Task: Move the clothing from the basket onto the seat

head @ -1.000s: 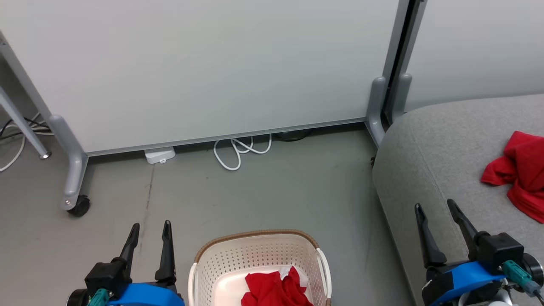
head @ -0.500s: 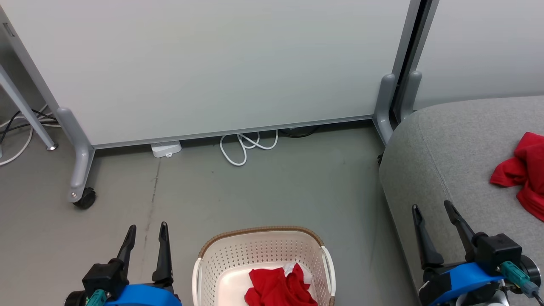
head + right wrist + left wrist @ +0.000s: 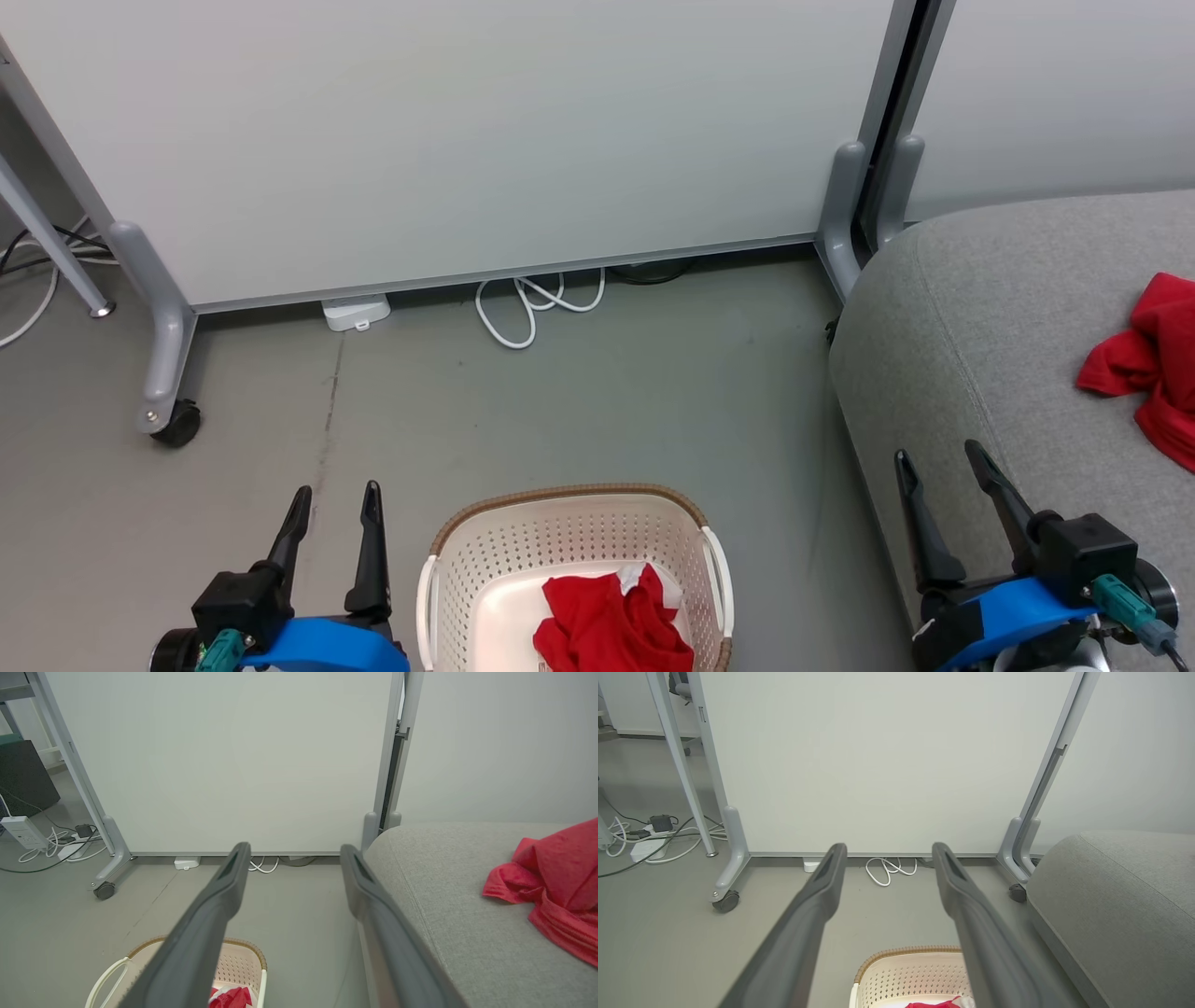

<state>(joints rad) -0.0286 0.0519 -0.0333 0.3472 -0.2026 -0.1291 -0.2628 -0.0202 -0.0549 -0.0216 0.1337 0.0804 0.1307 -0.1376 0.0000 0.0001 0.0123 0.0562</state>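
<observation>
A crumpled red garment with a bit of white (image 3: pixel 607 623) lies in the cream basket (image 3: pixel 569 534) at the bottom centre of the head view. Another red garment (image 3: pixel 1146 368) rests on the grey seat (image 3: pixel 990 317) at the right, and the right wrist view shows that garment (image 3: pixel 551 882) too. My left gripper (image 3: pixel 334 497) stands open to the left of the basket, with nothing between its fingers. My right gripper (image 3: pixel 938 459) is open over the seat's near edge, empty, well short of the garment on the seat.
A pale partition panel on castors (image 3: pixel 173 425) stands across the back. A white cable loop (image 3: pixel 523 313) and a white power block (image 3: pixel 355 313) lie on the grey floor at its foot. More cables (image 3: pixel 644 833) lie beyond the panel's left leg.
The head view has shifted slightly, so the basket and seat appear a little higher and more of the basket's inside shows. Both grippers stay open and empty.
</observation>
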